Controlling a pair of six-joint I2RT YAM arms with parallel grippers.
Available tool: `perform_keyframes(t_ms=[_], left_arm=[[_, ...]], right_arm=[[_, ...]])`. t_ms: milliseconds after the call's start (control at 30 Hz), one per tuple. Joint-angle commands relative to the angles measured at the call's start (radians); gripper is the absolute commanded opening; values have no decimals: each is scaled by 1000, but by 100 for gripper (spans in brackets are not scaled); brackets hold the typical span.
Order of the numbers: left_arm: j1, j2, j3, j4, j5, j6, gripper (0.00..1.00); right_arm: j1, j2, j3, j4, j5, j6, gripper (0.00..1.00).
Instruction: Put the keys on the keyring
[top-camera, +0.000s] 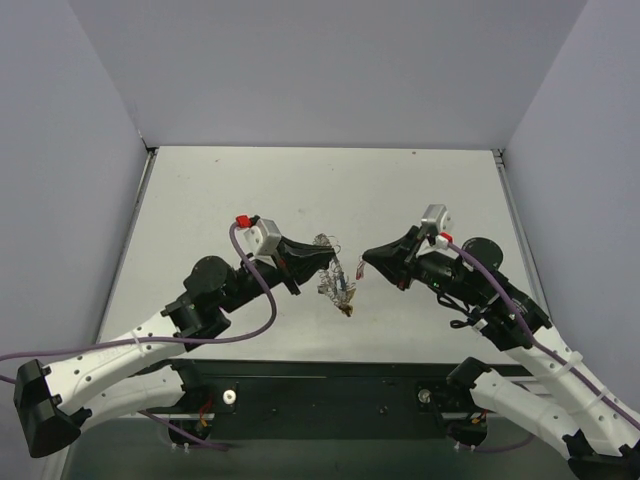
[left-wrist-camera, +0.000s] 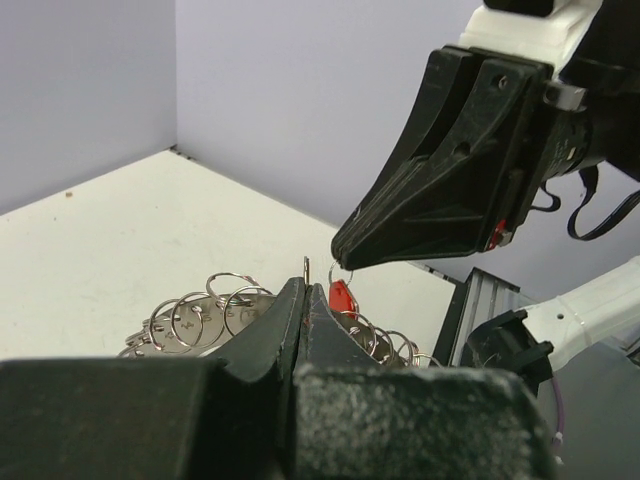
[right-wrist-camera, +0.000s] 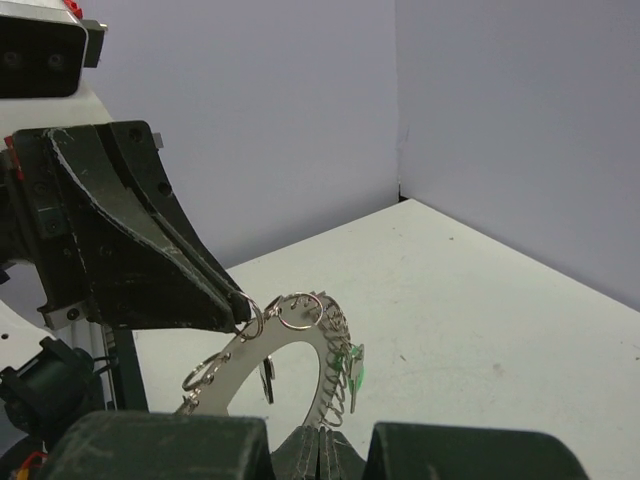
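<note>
Above table, L gripper pinches keyring, R gripper closed beside.

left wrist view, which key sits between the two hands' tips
The red key, just under the tip of the right hand, beside the left hand; no other coloured key shows there.
</note>
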Motion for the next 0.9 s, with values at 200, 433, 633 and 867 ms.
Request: perform_keyframes(t_ms=[200, 433, 633, 867], left_arm=[[0, -89, 24, -96, -94, 54, 0], [0, -189, 44, -261, -218, 126, 0], [6, -239, 59, -317, -271, 160, 0], [6, -253, 59, -331, -285, 173, 0]], right_arm=[[6, 62, -97, 48, -22, 8, 0], [6, 140, -352, 206, -2, 112, 0], [12, 261, -476, 336, 63, 195, 0], [35, 422, -458, 369, 106, 227, 0]])
